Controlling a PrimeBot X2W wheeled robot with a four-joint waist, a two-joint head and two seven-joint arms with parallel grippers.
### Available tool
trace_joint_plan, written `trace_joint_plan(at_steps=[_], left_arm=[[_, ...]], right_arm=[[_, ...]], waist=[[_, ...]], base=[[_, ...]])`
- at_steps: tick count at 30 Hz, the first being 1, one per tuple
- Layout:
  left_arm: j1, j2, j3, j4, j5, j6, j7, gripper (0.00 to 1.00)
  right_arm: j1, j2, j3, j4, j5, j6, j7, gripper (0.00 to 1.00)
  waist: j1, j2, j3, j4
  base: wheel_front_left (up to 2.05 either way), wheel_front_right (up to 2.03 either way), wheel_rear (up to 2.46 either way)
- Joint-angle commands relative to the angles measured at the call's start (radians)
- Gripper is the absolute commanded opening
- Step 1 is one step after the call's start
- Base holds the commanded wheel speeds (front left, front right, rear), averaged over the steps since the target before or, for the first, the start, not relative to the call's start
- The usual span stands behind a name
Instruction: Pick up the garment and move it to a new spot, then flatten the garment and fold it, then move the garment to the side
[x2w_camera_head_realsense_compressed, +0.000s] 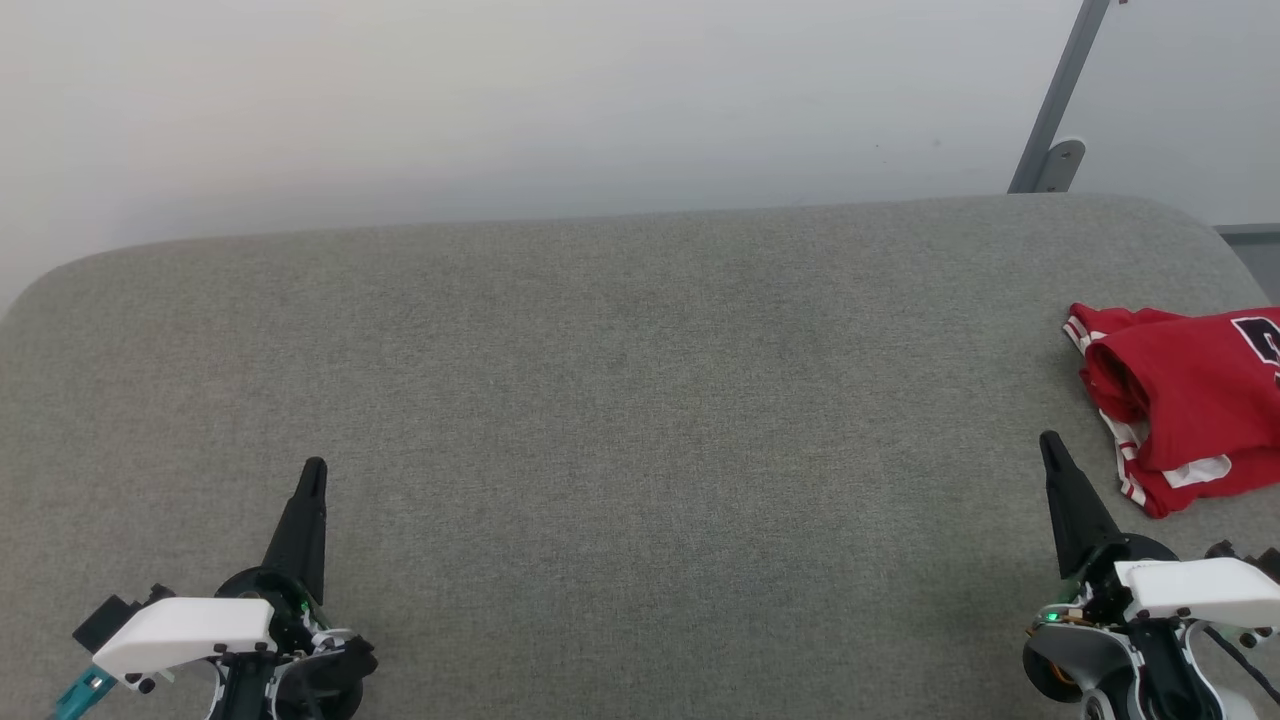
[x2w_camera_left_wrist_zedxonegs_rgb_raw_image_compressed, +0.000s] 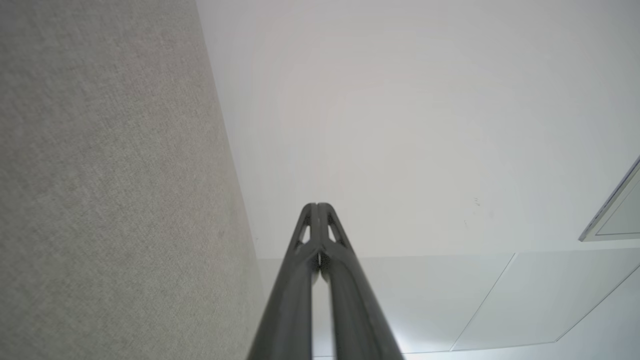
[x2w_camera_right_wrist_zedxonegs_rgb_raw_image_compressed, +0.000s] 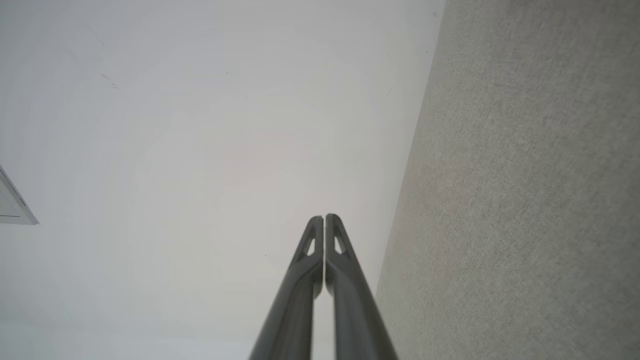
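Observation:
The garment (x2w_camera_head_realsense_compressed: 1195, 400), red with white and striped trim and dark lettering, lies folded at the right edge of the grey fabric surface (x2w_camera_head_realsense_compressed: 640, 420), partly cut off by the head view's border. My right gripper (x2w_camera_head_realsense_compressed: 1050, 442) hovers just left of it, shut and empty, tips pressed together in the right wrist view (x2w_camera_right_wrist_zedxonegs_rgb_raw_image_compressed: 324, 218). My left gripper (x2w_camera_head_realsense_compressed: 314, 466) sits at the lower left, far from the garment, also shut with nothing held; its tips (x2w_camera_left_wrist_zedxonegs_rgb_raw_image_compressed: 317, 205) meet in the left wrist view.
A pale wall (x2w_camera_head_realsense_compressed: 500, 100) rises behind the surface's far edge. A grey metal post with a bracket (x2w_camera_head_realsense_compressed: 1055, 110) stands at the back right. The surface has rounded corners at the back left and back right.

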Motion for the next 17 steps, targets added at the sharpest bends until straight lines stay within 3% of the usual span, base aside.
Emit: trace_joint_plan(at_steps=[1, 17], left_arm=[[-0.012, -0.001, 0.002, 0.000, 0.001, -0.005, 0.003, 0.00], [-0.012, -0.001, 0.002, 0.000, 0.002, -0.005, 0.004, 0.00]], right_arm=[[-0.005, -0.003, 0.000, 0.002, 0.004, 0.000, 0.001, 0.00], [-0.005, -0.003, 0.001, 0.001, 0.004, 0.000, 0.001, 0.00]], waist=[[0.0000, 0.0000, 0.000, 0.000], [0.0000, 0.0000, 0.000, 0.000]], base=[[0.00, 0.00, 0.00], [0.00, 0.00, 0.00]])
